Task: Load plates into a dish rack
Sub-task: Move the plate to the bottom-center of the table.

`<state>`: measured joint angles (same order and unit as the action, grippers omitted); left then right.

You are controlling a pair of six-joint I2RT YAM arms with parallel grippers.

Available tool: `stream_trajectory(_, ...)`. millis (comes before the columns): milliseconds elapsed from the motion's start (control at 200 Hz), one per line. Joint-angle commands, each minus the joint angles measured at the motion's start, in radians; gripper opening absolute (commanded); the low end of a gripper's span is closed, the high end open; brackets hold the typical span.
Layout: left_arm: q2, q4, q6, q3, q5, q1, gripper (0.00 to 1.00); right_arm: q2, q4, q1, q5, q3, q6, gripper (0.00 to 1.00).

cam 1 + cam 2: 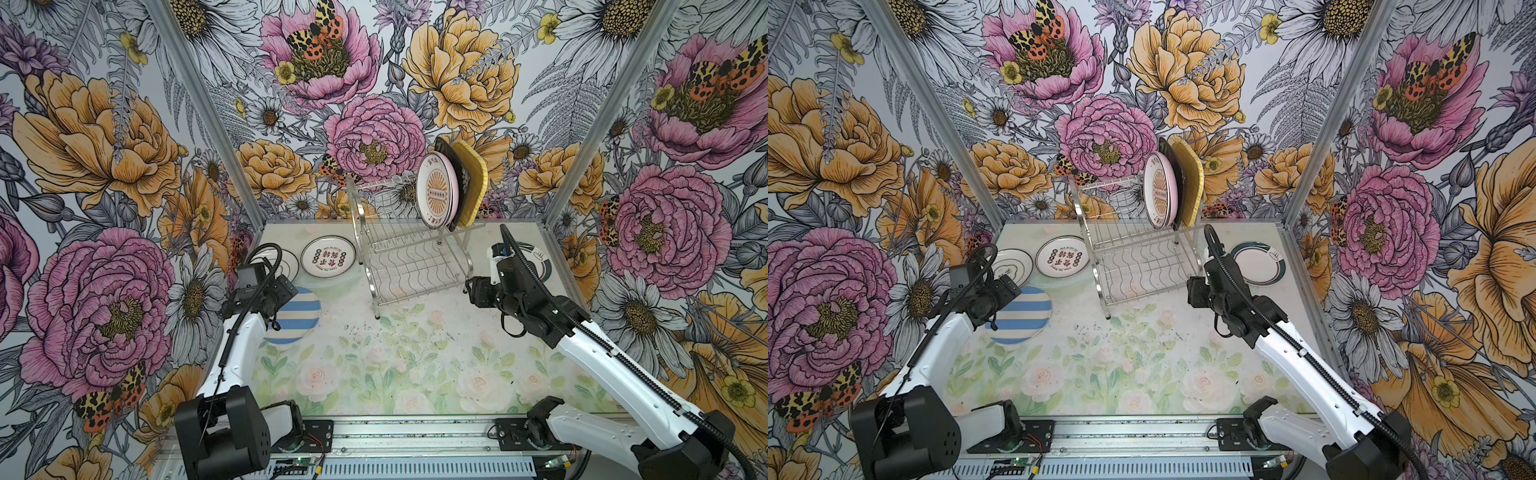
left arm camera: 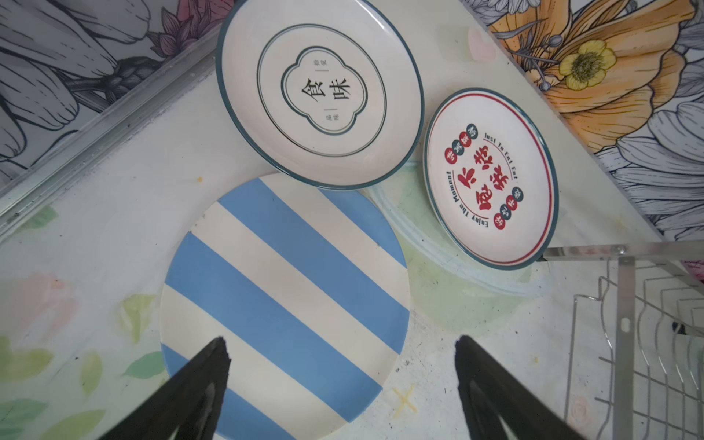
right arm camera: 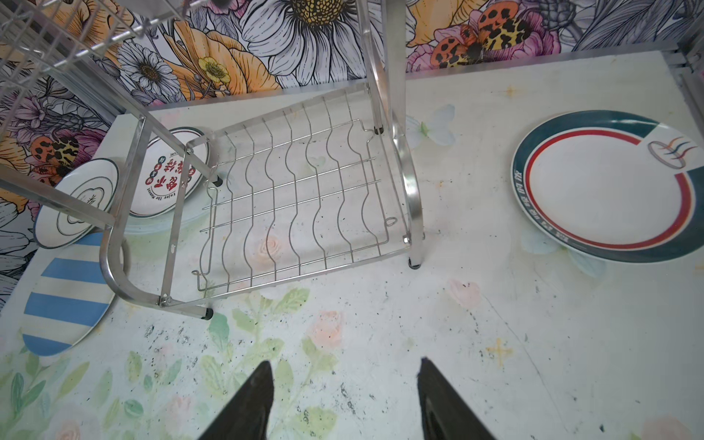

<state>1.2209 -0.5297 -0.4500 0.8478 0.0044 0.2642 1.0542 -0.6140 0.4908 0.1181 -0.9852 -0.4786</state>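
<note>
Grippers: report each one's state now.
Left gripper: open, holding nothing, over the blue-striped plate.
Right gripper: open, holding nothing.

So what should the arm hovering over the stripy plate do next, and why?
Probably the left gripper should ease down and close on the near rim of the blue-striped plate. Its jaws stand wide open over that rim, the plate lies on the table, nothing is held, and the dish rack has a bare lower shelf.

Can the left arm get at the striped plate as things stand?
Probably yes: its open end effector hangs just above the striped plate, with nothing on top; only a white plate meets one edge.
</note>
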Motion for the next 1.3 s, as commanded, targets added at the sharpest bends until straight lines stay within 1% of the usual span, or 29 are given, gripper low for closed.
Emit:
stream_trajectory(0, 0.070, 0.016, 0.071, 0.044, 0.071, 0.042, 0.93, -0.025, 0.059, -0.025, -0.060, 0.025, -0.009, 0.61)
stream_trajectory(90, 0.135, 0.021, 0.122, 0.077, 0.078, 0.057, 0.93, -0.032, 0.069, -0.041, -0.085, 0.045, -0.008, 0.62)
stream_trajectory(165, 0.194, 0.039, 0.155, 0.098, 0.111, 0.081, 0.94, -0.044, 0.075, -0.054, -0.096, 0.061, -0.008, 0.62)
stream_trajectory(215, 0.231, 0.057, 0.164, 0.105, 0.123, 0.102, 0.94, -0.051, 0.079, -0.062, -0.102, 0.070, -0.007, 0.63)
stream_trajectory(315, 0.301, 0.085, 0.173, 0.125, 0.154, 0.145, 0.94, -0.063, 0.081, -0.079, -0.120, 0.083, -0.007, 0.64)
stream_trajectory(350, 0.322, 0.094, 0.178, 0.134, 0.156, 0.155, 0.94, -0.064, 0.083, -0.086, -0.124, 0.088, -0.007, 0.65)
stream_trajectory(490, 0.419, 0.102, 0.215, 0.186, 0.169, 0.167, 0.95, -0.063, 0.097, -0.101, -0.149, 0.102, -0.008, 0.68)
stream_trajectory(671, 0.516, 0.119, 0.248, 0.232, 0.175, 0.175, 0.96, -0.063, 0.103, -0.116, -0.166, 0.106, -0.006, 0.68)
stream_trajectory(876, 0.581, 0.120, 0.272, 0.270, 0.179, 0.179, 0.97, -0.077, 0.103, -0.145, -0.187, 0.115, -0.002, 0.70)
stream_trajectory(986, 0.590, 0.119, 0.282, 0.286, 0.189, 0.172, 0.97, -0.074, 0.102, -0.163, -0.202, 0.119, 0.006, 0.70)
stream_trajectory(1016, 0.627, 0.119, 0.284, 0.286, 0.192, 0.168, 0.97, -0.073, 0.103, -0.168, -0.208, 0.119, 0.008, 0.70)
stream_trajectory(1291, 0.646, 0.100, 0.313, 0.293, 0.236, 0.124, 0.97, -0.067, 0.109, -0.201, -0.235, 0.122, 0.015, 0.70)
